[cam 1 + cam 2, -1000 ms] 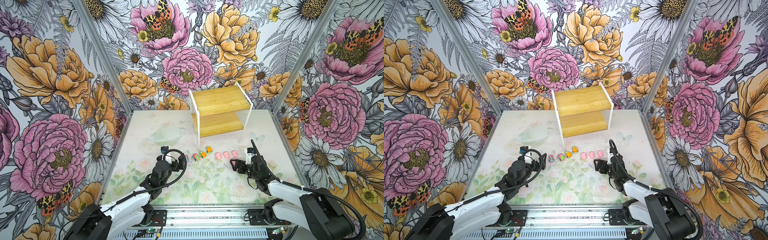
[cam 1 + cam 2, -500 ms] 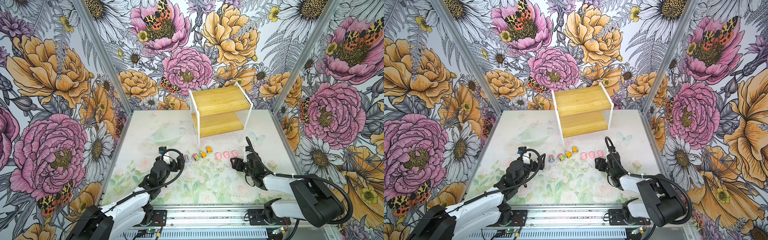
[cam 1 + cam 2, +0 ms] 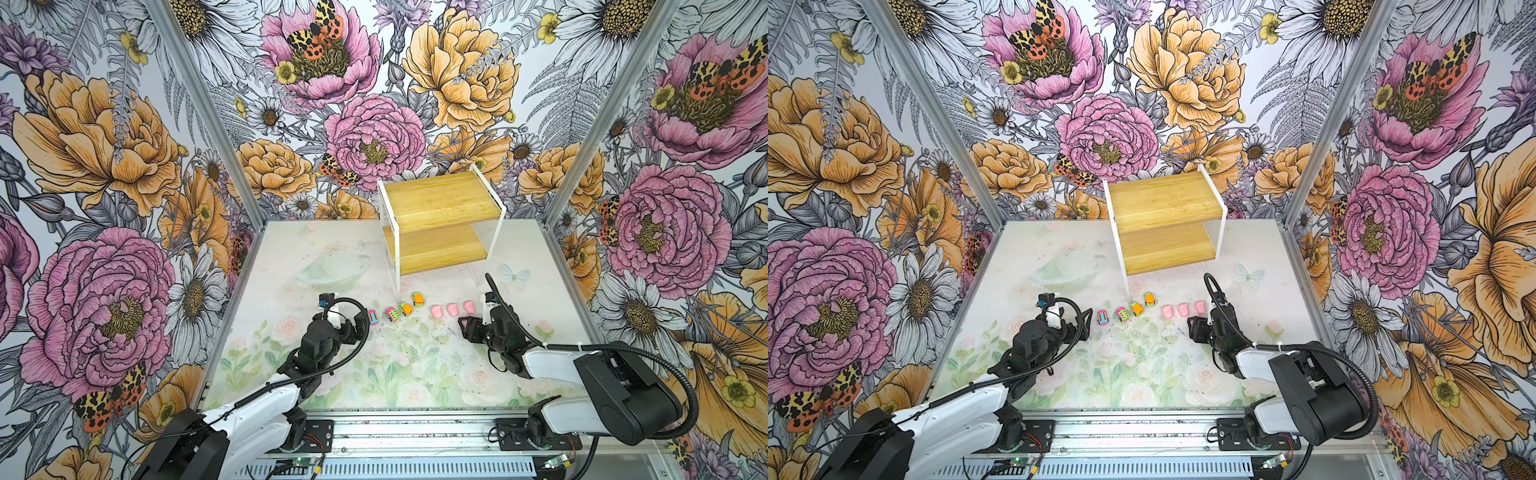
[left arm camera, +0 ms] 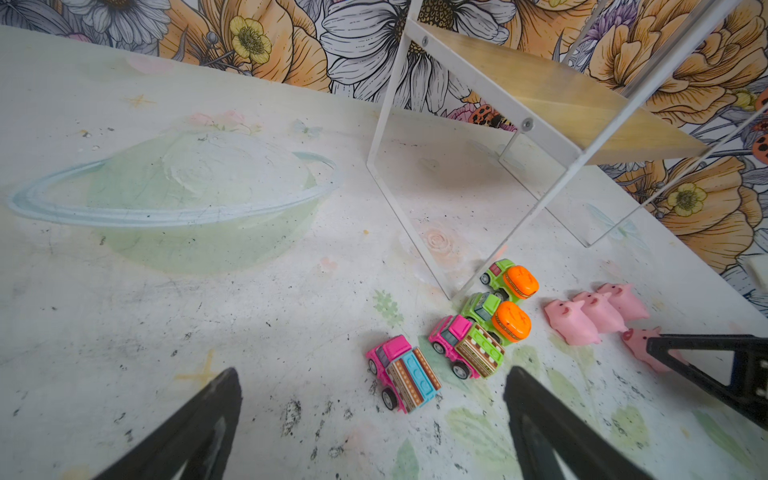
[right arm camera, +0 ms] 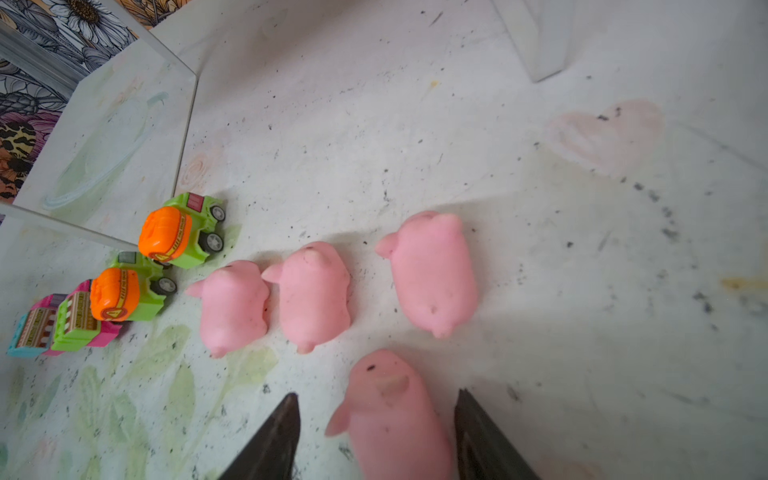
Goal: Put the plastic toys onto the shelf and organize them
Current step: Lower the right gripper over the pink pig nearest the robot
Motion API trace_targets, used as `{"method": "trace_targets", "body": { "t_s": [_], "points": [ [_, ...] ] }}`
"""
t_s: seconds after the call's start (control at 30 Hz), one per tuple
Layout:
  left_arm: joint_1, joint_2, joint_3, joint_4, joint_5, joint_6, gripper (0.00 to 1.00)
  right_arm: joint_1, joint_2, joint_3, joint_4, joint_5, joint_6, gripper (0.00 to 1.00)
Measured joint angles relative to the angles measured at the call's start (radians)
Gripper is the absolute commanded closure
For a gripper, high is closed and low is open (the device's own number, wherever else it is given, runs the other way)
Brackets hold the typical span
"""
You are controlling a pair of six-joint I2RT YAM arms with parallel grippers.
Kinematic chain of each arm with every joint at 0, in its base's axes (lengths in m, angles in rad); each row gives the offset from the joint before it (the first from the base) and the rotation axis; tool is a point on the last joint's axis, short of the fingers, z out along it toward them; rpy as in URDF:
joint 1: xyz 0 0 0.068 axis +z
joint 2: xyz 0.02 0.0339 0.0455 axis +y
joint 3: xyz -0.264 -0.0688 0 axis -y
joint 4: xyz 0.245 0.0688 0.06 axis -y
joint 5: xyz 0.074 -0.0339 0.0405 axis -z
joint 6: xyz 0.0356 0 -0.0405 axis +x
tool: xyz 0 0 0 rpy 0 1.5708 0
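One pig [image 5: 395, 419] is straddled, unclamped, by the parted right gripper [image 5: 377, 392] at 5 o'clock of three more pigs [image 5: 313, 295]; the left gripper [image 4: 372, 372] is held spread and empty.

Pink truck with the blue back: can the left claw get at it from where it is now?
Probably yes. The left gripper stands open, the pink-and-blue truck lies just ahead of the gap, nothing between.
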Motion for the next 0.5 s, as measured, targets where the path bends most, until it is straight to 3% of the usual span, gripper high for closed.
{"method": "trace_targets", "body": {
  "t_s": [0.5],
  "points": [
    [0.006,-0.017,0.000,-0.032,0.003,0.000,0.01,0.054,0.019,0.023,-0.019,0.002,-0.034,0.47]
  ]
}}
